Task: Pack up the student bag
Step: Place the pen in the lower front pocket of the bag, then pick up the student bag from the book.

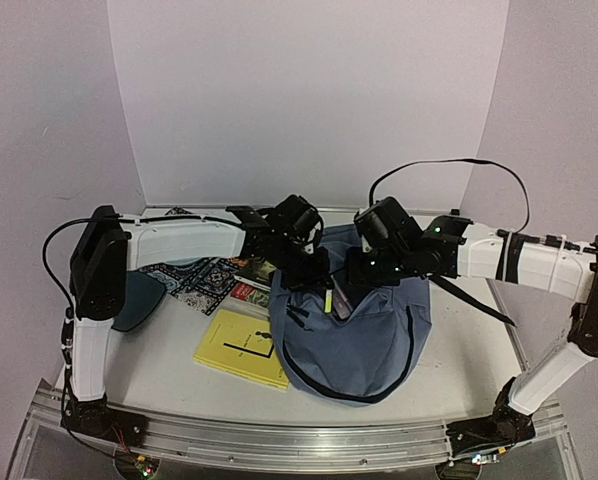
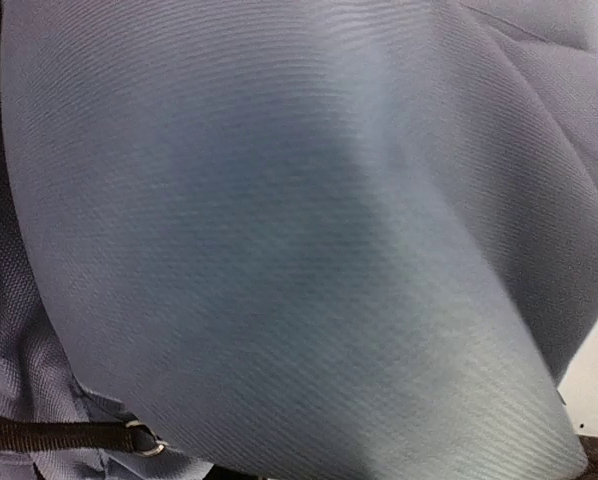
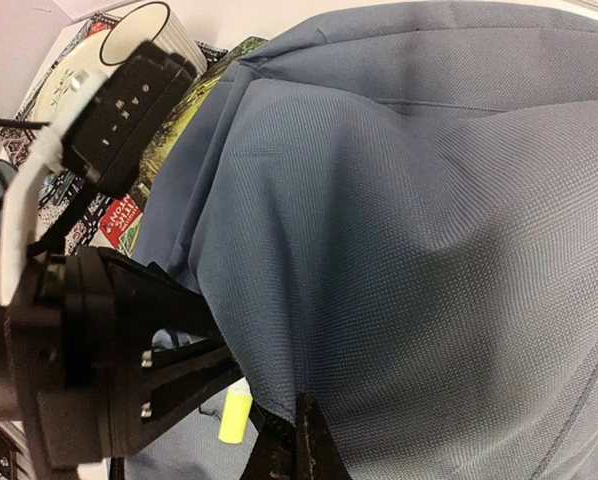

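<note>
The student bag, a blue-grey backpack, lies in the middle of the table with its top towards the arms' grippers. Only my right gripper holds up its upper fabric edge. My right gripper is shut, with the bag's fabric pinched at its black tips. My left gripper shows in the right wrist view, its fingers around a yellow marker. The left wrist view is filled by the bag's cloth, which hides its own fingers. The yellow marker is held at the bag's opening.
A yellow book lies left of the bag. More books and a patterned one lie behind it, under the left arm. A dark teal tray is at the far left. A white cup stands beyond the books.
</note>
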`<action>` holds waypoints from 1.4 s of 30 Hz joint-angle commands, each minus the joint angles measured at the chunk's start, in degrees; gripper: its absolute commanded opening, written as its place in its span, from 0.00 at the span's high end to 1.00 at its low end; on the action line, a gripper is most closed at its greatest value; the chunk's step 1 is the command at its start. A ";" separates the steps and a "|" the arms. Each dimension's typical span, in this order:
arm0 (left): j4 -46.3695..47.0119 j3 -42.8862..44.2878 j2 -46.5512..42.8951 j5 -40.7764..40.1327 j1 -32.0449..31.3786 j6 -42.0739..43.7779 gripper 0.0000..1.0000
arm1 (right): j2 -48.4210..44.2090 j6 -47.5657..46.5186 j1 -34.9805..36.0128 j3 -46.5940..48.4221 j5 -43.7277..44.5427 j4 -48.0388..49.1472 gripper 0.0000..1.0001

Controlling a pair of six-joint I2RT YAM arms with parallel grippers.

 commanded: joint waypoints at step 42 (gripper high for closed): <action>9.64 -27.57 -17.29 -0.66 5.96 1.37 0.44 | -0.73 0.80 0.99 -6.66 2.56 5.00 1.00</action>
